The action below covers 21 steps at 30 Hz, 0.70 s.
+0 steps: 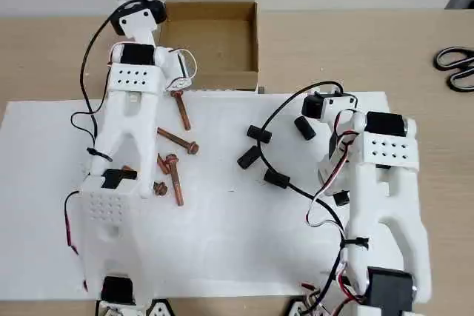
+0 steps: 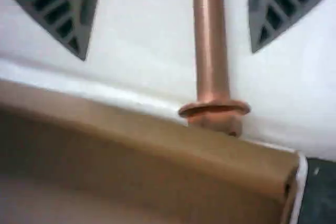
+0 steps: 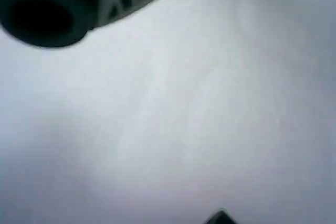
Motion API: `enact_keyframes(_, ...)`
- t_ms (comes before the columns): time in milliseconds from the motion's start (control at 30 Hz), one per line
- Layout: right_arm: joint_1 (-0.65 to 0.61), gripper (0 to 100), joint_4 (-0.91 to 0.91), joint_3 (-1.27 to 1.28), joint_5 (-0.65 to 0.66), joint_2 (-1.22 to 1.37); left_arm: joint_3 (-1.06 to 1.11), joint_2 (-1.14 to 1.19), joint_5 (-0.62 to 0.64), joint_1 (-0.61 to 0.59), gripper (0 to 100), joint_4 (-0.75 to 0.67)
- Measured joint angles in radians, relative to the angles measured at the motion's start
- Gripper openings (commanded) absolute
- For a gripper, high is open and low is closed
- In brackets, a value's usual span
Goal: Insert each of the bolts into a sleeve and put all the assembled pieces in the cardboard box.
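Copper bolts [image 1: 178,140] lay loose on the white sheet [image 1: 222,234], black sleeves [image 1: 258,134] apart, the cardboard box [image 1: 222,79] seemingly empty, nothing assembled; the left gripper [image 2: 168,53] gaped astride one bolt [image 2: 211,51] by the box, the right gripper's [image 1: 309,118] hold unclear.

Bolts [image 1: 178,140]: at least five. Sleeves [image 1: 259,135]: five. Cardboard box [image 1: 222,78]: one. Scissors [image 1: 455,64]: one pair.

The bolts [image 1: 181,111] were copper, the sleeves [image 1: 258,134] black, the cardboard box [image 1: 215,42] plain brown, the sheet [image 1: 222,242] white, the tabletop [image 1: 333,49] pale wood-grain.
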Motion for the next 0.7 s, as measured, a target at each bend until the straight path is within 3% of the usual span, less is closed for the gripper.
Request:
enact_keyframes(367, 0.000, 0.4, 0.000, 0.000, 0.000, 0.000, 0.002, 0.106, 0.000, 0.000, 19, -0.012)
enact_keyframes(700, 0.000, 0.4, 0.000, 0.000, 0.000, 0.000, -0.008, 0.133, 0.000, 0.006, 8, -0.023)
